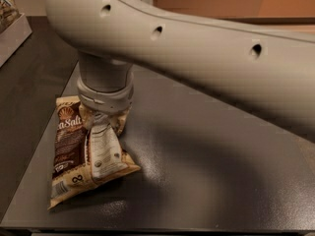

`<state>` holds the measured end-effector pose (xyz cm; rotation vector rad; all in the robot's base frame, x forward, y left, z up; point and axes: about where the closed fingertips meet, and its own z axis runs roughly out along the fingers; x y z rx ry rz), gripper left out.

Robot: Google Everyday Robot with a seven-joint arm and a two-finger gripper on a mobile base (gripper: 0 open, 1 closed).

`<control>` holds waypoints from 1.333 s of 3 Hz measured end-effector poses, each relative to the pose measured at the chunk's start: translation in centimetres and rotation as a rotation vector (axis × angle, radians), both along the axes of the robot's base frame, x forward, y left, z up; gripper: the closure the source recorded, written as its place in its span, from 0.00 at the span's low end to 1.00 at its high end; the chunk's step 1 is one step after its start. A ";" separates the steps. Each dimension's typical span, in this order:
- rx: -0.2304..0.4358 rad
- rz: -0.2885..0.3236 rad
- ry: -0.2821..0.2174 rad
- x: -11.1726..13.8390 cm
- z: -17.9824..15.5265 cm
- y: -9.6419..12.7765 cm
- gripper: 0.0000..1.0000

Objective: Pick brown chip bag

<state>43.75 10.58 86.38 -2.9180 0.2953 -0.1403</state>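
The robot's pale grey arm (pixel 197 48) fills the upper part of the camera view, running from the right edge across to the upper left, where it turns down into a round wrist (pixel 105 85) with a ribbed collar. Below it lies a dark grey table (pixel 211 181) with a matte, speckled top. The brown chip bag (pixel 74 151) sits near the table's left edge, directly under the wrist. Its dark brown face with white "Salt" lettering is turned left and its white nutrition panel faces the camera. Its lower tan edge rests on the table, while its upper part is gathered into a narrow, crumpled neck that rises into the wrist. The gripper (pixel 102 117) is right at that neck, pointing straight down and mostly hidden by the collar and the bag's folds. I cannot tell whether it is clamped on the bag. A pale box (pixel 12 33) shows at the top left corner.
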 end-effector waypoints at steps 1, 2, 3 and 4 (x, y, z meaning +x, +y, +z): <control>-0.003 -0.035 -0.010 0.5 1.0 -0.3 0.87; 0.009 -0.078 -0.004 1.1 2.0 -0.7 1.00; 0.043 -0.132 0.019 1.6 4.0 -1.0 1.00; 0.098 -0.184 0.058 2.0 7.2 -1.4 1.00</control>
